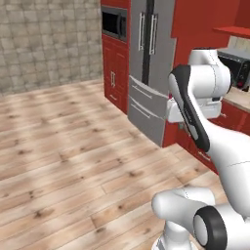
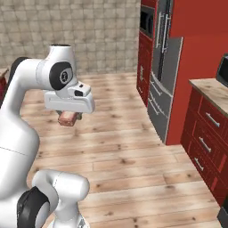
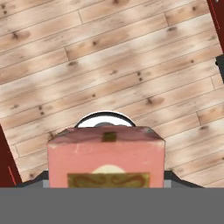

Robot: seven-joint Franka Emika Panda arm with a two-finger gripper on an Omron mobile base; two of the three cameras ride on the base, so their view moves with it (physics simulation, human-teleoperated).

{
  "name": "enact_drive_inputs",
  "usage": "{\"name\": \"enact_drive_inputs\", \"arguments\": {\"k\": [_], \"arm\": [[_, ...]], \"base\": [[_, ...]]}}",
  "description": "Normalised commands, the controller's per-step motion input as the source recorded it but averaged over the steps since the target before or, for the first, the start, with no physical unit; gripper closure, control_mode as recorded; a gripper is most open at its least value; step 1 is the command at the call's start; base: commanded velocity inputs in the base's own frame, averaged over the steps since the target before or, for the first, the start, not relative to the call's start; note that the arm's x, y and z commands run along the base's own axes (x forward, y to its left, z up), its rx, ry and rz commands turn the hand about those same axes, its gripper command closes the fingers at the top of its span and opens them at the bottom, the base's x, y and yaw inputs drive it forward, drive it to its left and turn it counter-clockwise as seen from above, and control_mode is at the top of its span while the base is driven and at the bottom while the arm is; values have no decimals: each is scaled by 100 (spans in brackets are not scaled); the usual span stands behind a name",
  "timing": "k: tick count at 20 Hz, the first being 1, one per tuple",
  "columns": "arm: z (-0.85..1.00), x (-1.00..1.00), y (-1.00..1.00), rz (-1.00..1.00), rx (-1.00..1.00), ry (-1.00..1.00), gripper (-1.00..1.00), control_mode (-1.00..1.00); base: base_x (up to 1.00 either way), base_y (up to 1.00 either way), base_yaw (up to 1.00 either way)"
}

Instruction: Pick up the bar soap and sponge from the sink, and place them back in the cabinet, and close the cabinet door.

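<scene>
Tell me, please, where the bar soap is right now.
The bar soap is held in the end effector above the wooden floor, left of the fridge in the right base view.

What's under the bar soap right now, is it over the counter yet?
Not yet. The bar soap, held in the gripper, hangs over bare wooden floor. The soap covers the floor directly beneath it. The counter lies off to the side.

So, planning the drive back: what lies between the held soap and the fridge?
In the right base view, bare wood floor lies between the soap in the gripper and the fridge; nothing stands on it.
</scene>
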Motion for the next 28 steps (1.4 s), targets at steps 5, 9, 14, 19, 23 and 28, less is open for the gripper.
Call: {"name": "enact_drive_inputs", "arguments": {"k": [5,9,14,19,23,28], "arm": [[0,0,0,0,0,0,100,100],[0,0,0,0,0,0,100,100],[0,0,0,0,0,0,100,100],[0,0,0,0,0,0,100,100],[0,0,0,0,0,0,100,100],[0,0,0,0,0,0,100,100]], "base": [[68,29,-38],[78,30,-39],[81,27,-43],[73,16,-45],[70,0,-42],[68,0,-42]]}}
